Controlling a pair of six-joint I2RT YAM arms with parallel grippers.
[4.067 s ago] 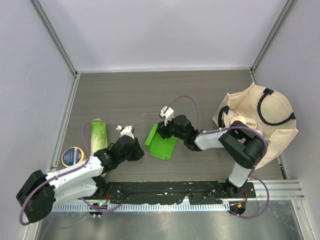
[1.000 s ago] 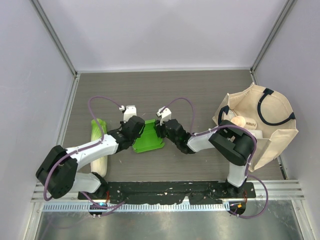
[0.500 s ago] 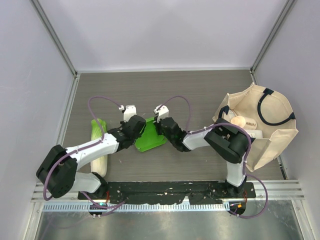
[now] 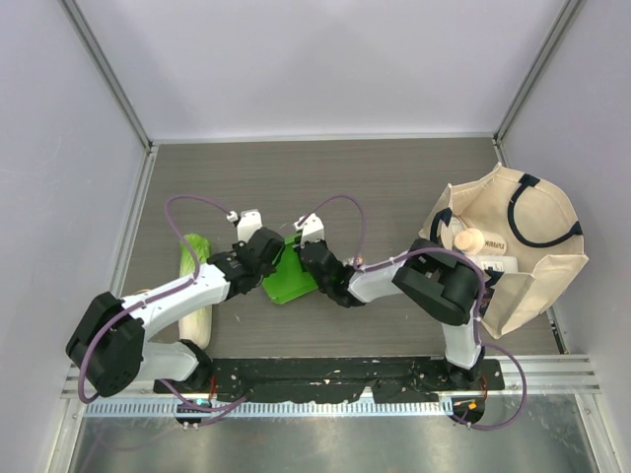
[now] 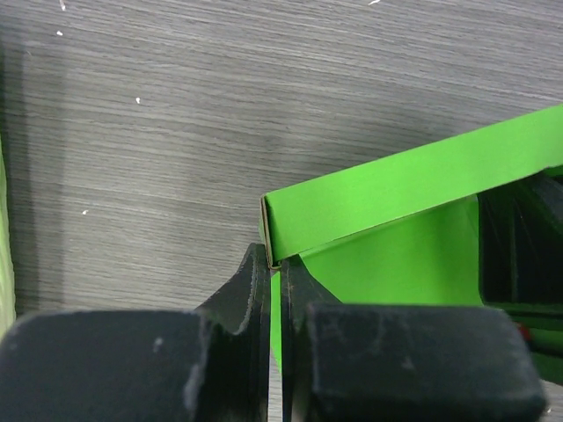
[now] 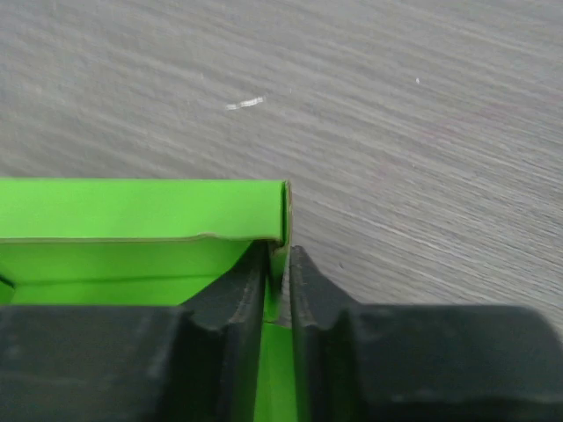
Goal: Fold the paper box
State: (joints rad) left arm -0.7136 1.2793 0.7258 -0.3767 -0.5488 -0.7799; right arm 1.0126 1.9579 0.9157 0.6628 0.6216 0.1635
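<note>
The bright green paper box [image 4: 290, 275] lies on the grey table between my two grippers, its side walls folded up. My left gripper [image 4: 277, 248] is shut on the box's left wall; in the left wrist view the jaws [image 5: 279, 264] pinch the wall's corner edge [image 5: 387, 192]. My right gripper [image 4: 303, 249] is slightly open at the box's right wall; in the right wrist view the jaws [image 6: 278, 259] stand apart around the wall's end next to a folded flap [image 6: 141, 209]. The box floor shows green below both sets of fingers.
A long pale-green cabbage [image 4: 193, 286] lies left of the box, partly under my left arm. A beige tote bag [image 4: 515, 246] stands at the right with things inside. Grey walls close the table at the back and sides.
The right gripper and the box have shifted a little left and toward the back, the left gripper mainly toward the back. About four seconds ago the left gripper was away from the box; now it holds the left wall.
</note>
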